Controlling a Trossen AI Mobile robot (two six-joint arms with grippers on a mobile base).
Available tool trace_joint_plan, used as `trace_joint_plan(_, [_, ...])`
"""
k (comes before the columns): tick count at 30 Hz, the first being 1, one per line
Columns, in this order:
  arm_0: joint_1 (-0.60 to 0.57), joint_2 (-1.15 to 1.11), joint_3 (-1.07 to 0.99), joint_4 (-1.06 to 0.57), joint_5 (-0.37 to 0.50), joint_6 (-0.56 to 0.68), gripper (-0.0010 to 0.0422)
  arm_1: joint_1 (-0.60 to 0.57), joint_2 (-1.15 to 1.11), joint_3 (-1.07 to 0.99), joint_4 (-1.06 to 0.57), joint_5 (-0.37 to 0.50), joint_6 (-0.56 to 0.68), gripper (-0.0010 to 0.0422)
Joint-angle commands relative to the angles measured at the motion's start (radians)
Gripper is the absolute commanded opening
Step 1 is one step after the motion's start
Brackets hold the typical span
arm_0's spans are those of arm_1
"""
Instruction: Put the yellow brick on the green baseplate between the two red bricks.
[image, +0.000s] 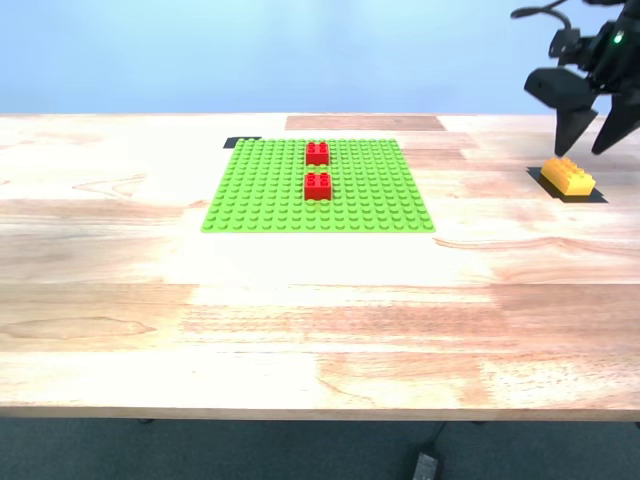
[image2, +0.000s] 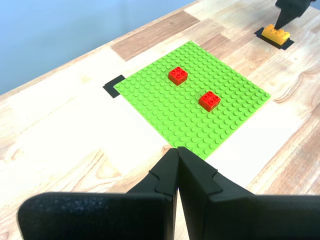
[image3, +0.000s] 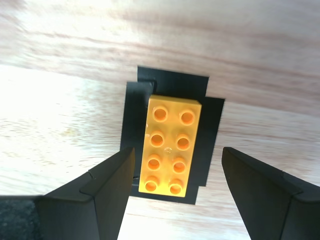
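Jaws of my second gripper stand spread, empty, above the single yellow-orange studded plastic brick on its black tape patch; the brick's long axis runs along the gap, long sides facing the jaws. My first gripper is pressed closed, well apart. Two small red studded bricks sit, with a gap between them, on one flat bright-green studded baseplate midway across the exterior view's width.

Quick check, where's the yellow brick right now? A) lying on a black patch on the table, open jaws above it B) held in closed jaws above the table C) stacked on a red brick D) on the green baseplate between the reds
A: the yellow brick lies on a black patch on the table, with my second gripper open above it and off the green baseplate.
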Motion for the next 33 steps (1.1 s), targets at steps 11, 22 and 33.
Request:
trace_joint_plan(11, [0.000,-0.013,0.000,-0.008,-0.001,0.000,0.0000,0.020,0.067,-0.016,0.062,0.028,0.019,0.0228])
trace_joint_plan(22, [0.000,-0.035,0.000,-0.011,0.003,0.000,0.0000,0.020,0.071,-0.018,0.085,0.023,0.021,0.0065])
trace_joint_plan(33, [0.000,-0.048,0.008,-0.021,0.003,0.000,0.0000,0.019,0.007,-0.062,0.120,0.016,-0.008,0.0007])
